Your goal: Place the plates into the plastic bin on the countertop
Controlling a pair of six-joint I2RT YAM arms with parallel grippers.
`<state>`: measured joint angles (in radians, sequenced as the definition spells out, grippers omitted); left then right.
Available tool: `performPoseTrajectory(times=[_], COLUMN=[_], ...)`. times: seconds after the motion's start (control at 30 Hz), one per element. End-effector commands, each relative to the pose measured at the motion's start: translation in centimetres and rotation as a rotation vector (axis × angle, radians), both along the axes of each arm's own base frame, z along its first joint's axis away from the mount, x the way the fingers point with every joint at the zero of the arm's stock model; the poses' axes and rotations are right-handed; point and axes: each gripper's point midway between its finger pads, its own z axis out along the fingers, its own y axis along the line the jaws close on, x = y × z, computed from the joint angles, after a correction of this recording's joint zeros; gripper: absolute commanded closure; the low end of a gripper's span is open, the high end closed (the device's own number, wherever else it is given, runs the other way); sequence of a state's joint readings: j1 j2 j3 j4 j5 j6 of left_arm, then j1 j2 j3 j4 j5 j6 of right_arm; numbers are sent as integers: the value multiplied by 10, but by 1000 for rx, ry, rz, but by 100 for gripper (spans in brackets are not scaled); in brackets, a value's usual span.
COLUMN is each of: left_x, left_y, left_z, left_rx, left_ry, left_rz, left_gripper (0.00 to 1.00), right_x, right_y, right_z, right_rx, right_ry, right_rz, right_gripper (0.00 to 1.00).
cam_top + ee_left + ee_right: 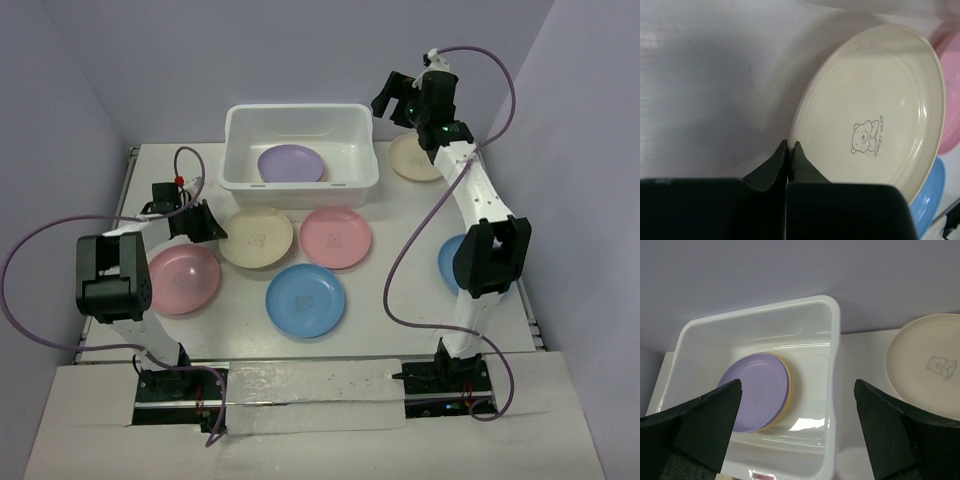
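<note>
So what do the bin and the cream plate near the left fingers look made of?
The bin: likely plastic, glossy, slightly translucent walls with highlights. The cream plate: probably plastic or melamine, smooth semi-gloss, soft reflections, printed bear mark.

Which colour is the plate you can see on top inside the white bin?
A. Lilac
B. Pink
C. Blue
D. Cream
A: the lilac plate lies face up inside the white bin, while the pink, blue and cream ones sit outside it on the table.
</note>
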<state>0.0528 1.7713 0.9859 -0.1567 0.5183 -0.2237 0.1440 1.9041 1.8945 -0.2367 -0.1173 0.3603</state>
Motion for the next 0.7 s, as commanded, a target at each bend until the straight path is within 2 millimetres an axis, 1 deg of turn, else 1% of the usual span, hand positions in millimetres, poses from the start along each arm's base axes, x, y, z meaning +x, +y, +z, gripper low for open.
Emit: performPoseTrajectory(times=[0.0,0.03,0.07,0.1,0.2,0.27,0.3,0.33,0.37,0.4,0.47,0.5,0.53,0.57,0.63,0.67], left_x=[-1,-8,-15,-19,-47,-59,-65,-71,-73,-71,-60,-45,-35,-20,16,34], left_y=[-10,-10,-10,-10,-13,-16,-17,-19,-22,-24,-30,-27,-25,-39,-43,-45], left_z=[71,74,83,90,113,124,132,145,157,173,203,217,226,245,269,279], left_rx=[-37,-31,-21,-10,16,20,22,29,22,17,-3,32,44,36,67,83], left_ry=[-129,-120,-130,-152,-197,-222,-241,-280,-307,-344,-395,-444,-464,-488,-532,-556], left_rz=[-69,-77,-90,-103,-183,-222,-241,-280,-294,-293,-247,-204,-170,-166,-79,-44], left_gripper=[100,100,100,100,100,100,100,100,100,100,100,100,100,100,100,100], right_x=[-23,-27,-30,-31,-38,-39,-40,-41,-42,-42,-45,-46,-47,-50,-52,-53], right_y=[-30,-33,-39,-44,-61,-71,-80,-93,-100,-108,-121,-125,-129,-132,-141,-145], right_z=[41,45,45,42,37,34,33,29,26,22,13,10,7,2,-2,-5], right_rx=[24,28,32,35,52,65,72,82,88,94,98,96,93,87,80,78], right_ry=[-63,-68,-64,-55,-34,-24,-18,-5,5,16,34,42,46,57,66,71], right_rz=[-52,-59,-70,-80,-111,-131,-145,-174,-186,-200,-222,-229,-236,-241,-258,-267], right_gripper=[0,0,0,0,0,0,0,0,0,0,0,0,0,0,0,0])
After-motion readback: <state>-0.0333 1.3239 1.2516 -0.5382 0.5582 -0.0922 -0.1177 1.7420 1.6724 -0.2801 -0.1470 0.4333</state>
